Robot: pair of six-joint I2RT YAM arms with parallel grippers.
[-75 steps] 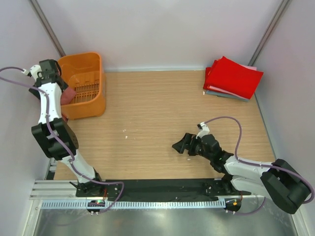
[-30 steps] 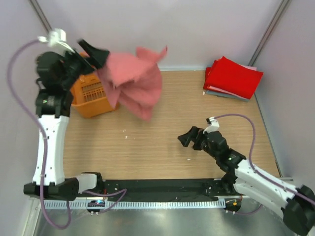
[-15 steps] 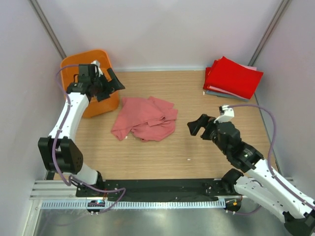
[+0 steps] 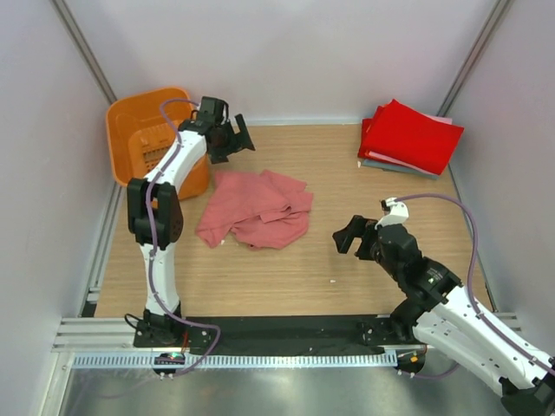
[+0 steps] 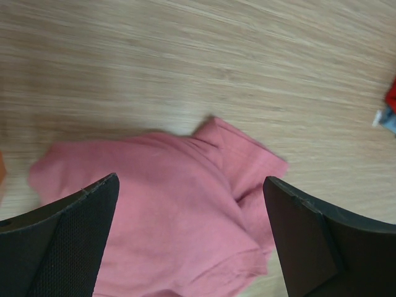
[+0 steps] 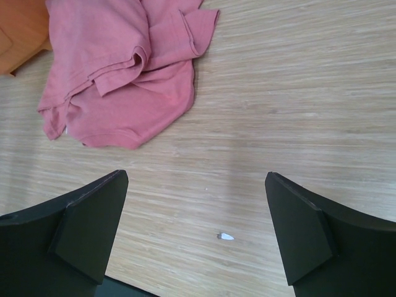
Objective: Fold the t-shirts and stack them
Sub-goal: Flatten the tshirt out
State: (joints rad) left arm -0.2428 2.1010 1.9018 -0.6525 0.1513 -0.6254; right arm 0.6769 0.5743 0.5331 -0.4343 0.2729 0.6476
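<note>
The salmon-pink t-shirt (image 4: 256,208) is lying crumpled on the bench (image 4: 347,165). The left end effector (image 4: 236,139) is hovering just beyond it and the right end effector (image 4: 346,236) beside it, both gaping wide and empty.

The left end effector (image 5: 189,185) hangs wide-spread over a crumpled pink t-shirt (image 5: 173,210) on the wooden table (image 5: 185,55).

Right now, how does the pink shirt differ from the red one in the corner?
Colour: the pink shirt is salmon, the red shirt bright red. State: the pink shirt lies crumpled in a heap; the red shirt is folded flat. Place: the pink shirt sits mid-table near the orange basket; the red shirt tops a folded stack in the far right corner. Both are cloth tees lying free.
</note>
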